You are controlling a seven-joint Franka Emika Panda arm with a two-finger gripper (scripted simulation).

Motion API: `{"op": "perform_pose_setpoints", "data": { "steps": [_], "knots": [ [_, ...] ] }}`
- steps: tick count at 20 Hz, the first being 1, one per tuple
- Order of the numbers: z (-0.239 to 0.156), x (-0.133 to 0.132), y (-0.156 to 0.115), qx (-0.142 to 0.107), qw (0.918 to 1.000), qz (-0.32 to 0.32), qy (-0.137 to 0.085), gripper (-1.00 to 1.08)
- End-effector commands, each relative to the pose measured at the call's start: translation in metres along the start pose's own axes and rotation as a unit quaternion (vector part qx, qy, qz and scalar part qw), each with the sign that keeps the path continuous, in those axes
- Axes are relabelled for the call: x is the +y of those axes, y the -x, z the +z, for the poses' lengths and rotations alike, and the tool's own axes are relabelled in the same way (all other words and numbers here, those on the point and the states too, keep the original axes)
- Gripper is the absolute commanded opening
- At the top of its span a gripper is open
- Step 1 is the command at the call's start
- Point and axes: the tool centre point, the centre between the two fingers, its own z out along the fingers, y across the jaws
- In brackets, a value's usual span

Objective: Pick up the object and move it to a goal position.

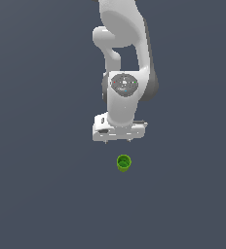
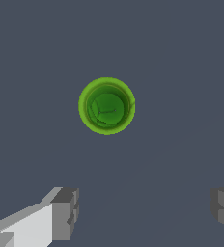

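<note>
Green cup (image 1: 123,163) upright on grey floor (image 1: 37,194), centre-low in ext. view, gripper (image 1: 118,140) just above, apart, fingers (image 2: 64,214) spread wide, holding nothing.

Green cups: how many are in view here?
1. The green cup stands upright on the dark floor, beyond the open gripper, untouched. The wrist view shows it alone too.

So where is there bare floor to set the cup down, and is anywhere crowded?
The grey surface is bare on every side of the green cup. The only tight spot is the strip between the cup and the open gripper in the exterior view.
</note>
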Motion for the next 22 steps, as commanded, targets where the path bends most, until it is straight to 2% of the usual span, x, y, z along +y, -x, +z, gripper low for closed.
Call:
{"op": "perform_pose_setpoints", "data": {
  "steps": [1, 11, 22],
  "knots": [
    [0.007, -0.003, -0.013, 0.003, 1.0, -0.004, -0.002, 1.0],
    [0.036, -0.017, -0.057, 0.014, 0.9997, -0.018, -0.011, 1.0],
    [0.045, -0.02, -0.068, 0.017, 0.9995, -0.021, -0.014, 1.0]
  ]
}}
